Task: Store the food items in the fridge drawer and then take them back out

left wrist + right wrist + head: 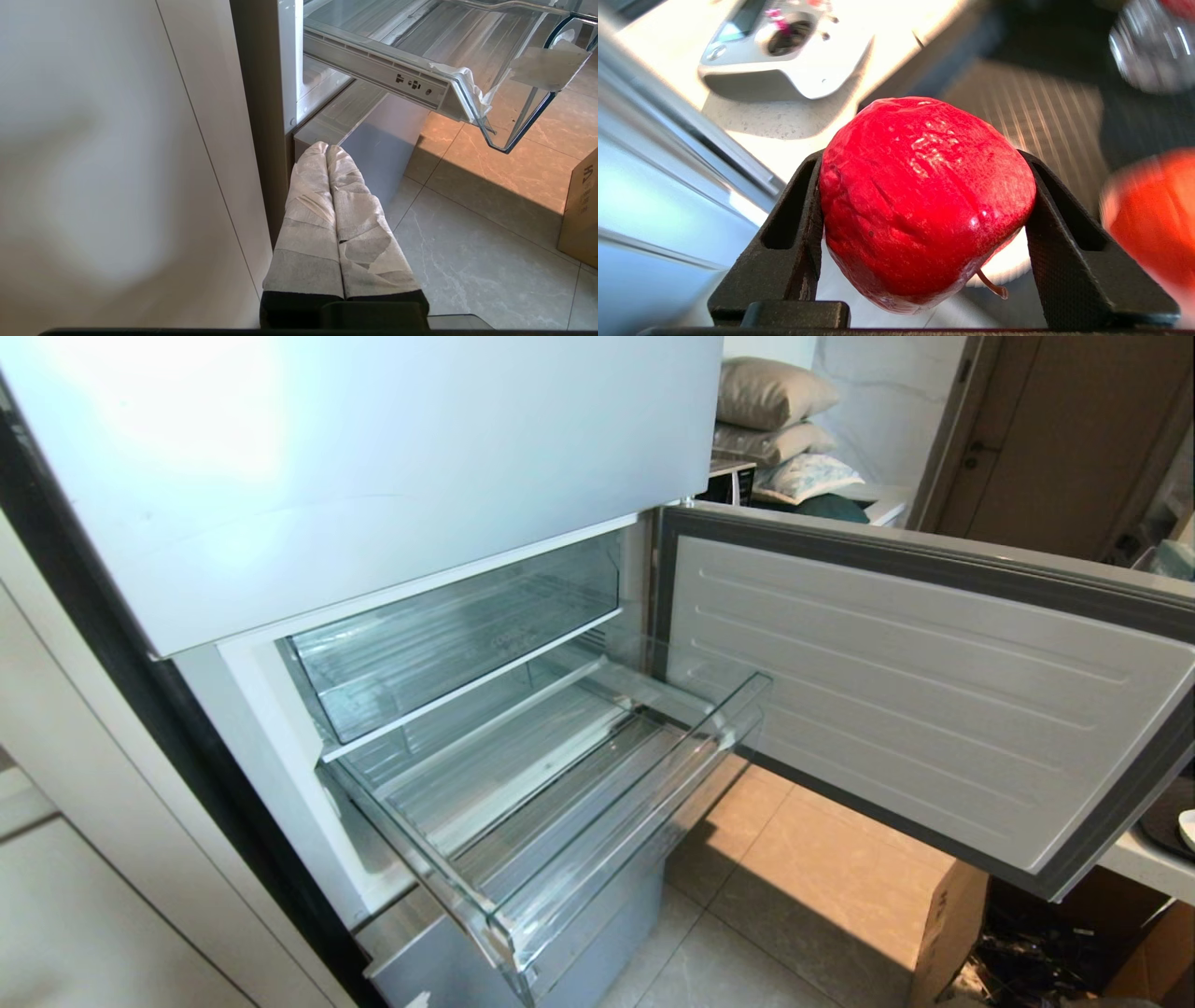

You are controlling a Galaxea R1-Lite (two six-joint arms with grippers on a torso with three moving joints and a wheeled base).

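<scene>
The shiny red apple (924,196) fills the right wrist view, clamped between the two black fingers (794,233) of my right gripper (927,163), which is shut on it above a white counter. A blurred orange-red fruit (1153,210) lies beside it. The clear fridge drawer (523,896) stands pulled out and empty in the head view, where neither arm shows. My left gripper (327,148) hangs shut low beside the fridge, its taped fingers (308,214) pressed together, below the drawer's corner (514,135).
The fridge door (924,691) stands open to the right of the drawer. A smaller clear compartment (448,635) sits above it. A cardboard box (943,924) stands on the tiled floor. A white device (784,51) and a dark ribbed mat (1041,107) lie on the counter.
</scene>
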